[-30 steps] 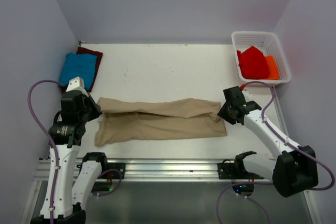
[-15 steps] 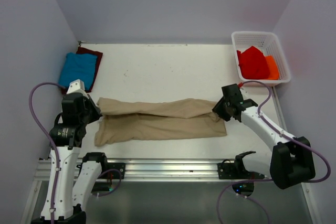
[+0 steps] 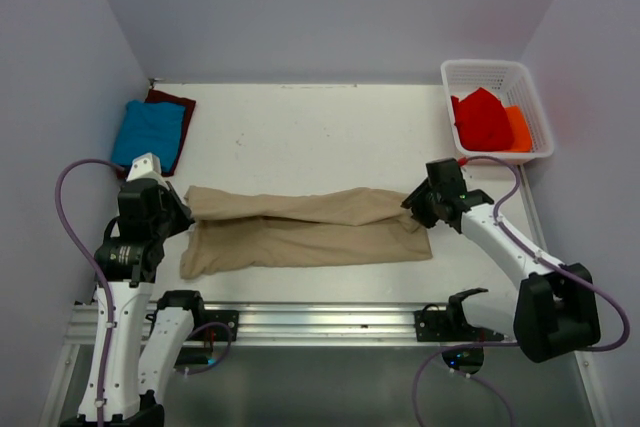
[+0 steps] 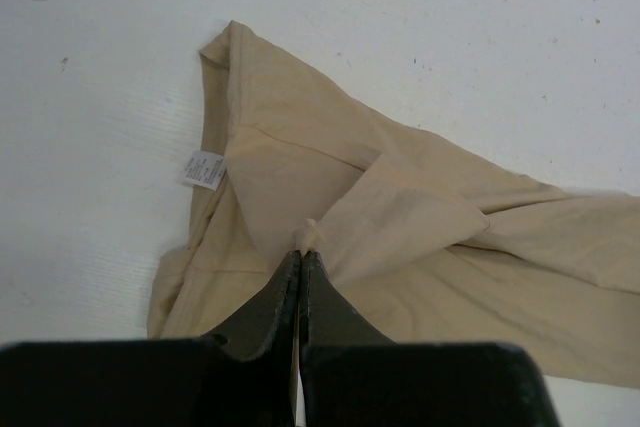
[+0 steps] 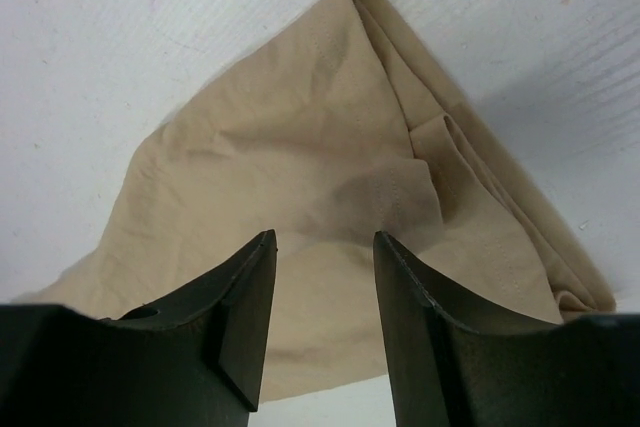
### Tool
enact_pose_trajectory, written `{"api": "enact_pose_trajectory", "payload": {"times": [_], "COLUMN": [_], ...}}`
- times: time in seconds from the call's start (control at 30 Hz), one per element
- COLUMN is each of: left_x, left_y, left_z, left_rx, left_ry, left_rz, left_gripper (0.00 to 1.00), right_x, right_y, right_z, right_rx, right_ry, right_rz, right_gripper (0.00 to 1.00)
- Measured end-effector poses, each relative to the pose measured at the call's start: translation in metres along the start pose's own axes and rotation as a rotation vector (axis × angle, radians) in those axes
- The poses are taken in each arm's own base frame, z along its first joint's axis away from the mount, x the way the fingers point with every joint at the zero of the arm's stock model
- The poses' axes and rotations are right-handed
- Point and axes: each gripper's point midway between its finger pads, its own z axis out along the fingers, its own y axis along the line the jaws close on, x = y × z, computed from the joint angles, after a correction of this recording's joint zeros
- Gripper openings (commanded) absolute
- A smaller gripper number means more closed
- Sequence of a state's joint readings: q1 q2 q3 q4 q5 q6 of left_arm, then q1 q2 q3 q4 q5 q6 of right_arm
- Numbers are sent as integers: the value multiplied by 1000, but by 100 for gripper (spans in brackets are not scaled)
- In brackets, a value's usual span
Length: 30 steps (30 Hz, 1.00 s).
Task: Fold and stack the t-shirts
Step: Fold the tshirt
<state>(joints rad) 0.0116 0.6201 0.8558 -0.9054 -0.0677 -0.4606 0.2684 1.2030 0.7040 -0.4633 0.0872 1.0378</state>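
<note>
Three t-shirts lie on the white surface (image 3: pixel 320 132): one tan t-shirt (image 3: pixel 305 227), one blue t-shirt (image 3: pixel 150 132) and one maroon t-shirt (image 3: pixel 180 105). The blue one rests on top of the maroon one in the far left corner. One white basket (image 3: pixel 495 69) stands at the far right corner with a red cloth (image 3: pixel 482 119) and an orange cloth (image 3: pixel 518 129) inside. There are two arms, each with one tool. Compared with a second ago, the right tool (image 3: pixel 412 202) has shifted a little to the left and away from the near edge, so it now sits over the tan shirt's right end. The left tool (image 3: pixel 183 217) and the shirt itself lie as they did. The tan t-shirt is folded into a long band on the near half of the surface. Its long axis runs left to right, with one end at each tool. In the left wrist view the left tool (image 4: pixel 301 262) is closed tight, pinching a small peak of tan cloth between its fingertips, and one white label (image 4: pixel 204 169) shows just to the left. In the right wrist view the right tool (image 5: pixel 325 252) has its jaws partly apart, with nothing gripped between them. The tan cloth's pointed right corner spreads out just below it.
</note>
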Motion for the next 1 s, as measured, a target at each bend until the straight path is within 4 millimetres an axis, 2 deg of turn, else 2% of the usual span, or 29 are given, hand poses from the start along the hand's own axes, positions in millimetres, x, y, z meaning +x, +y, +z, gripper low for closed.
{"api": "enact_pose_trajectory", "payload": {"times": [0.2, 0.47, 0.53, 0.63, 0.77, 0.9, 1.0], "left_x": [0, 0, 0, 0, 0, 0, 0], "left_y": [0, 0, 0, 0, 0, 1, 1], "left_z": [0, 0, 0, 0, -1, -1, -1], "left_rx": [0, -1, -1, -1, -1, -5, -7], "left_ry": [1, 1, 2, 1, -1, -4, -4], "left_rz": [0, -1, -1, -2, -3, -3, -3], "left_gripper": [0, 0, 0, 0, 0, 0, 0], "right_x": [-1, 6, 10, 15, 17, 17, 16], "right_y": [-10, -23, -28, -35, -39, -38, -38], "right_z": [-11, -8, -4, 1, 4, 4, 3], "right_rx": [15, 53, 70, 94, 102, 99, 94], "right_ry": [-21, -7, 4, 16, 19, 16, 10], "right_rz": [30, 76, 91, 110, 130, 139, 141], "right_gripper": [57, 57, 54, 44, 25, 22, 29]}}
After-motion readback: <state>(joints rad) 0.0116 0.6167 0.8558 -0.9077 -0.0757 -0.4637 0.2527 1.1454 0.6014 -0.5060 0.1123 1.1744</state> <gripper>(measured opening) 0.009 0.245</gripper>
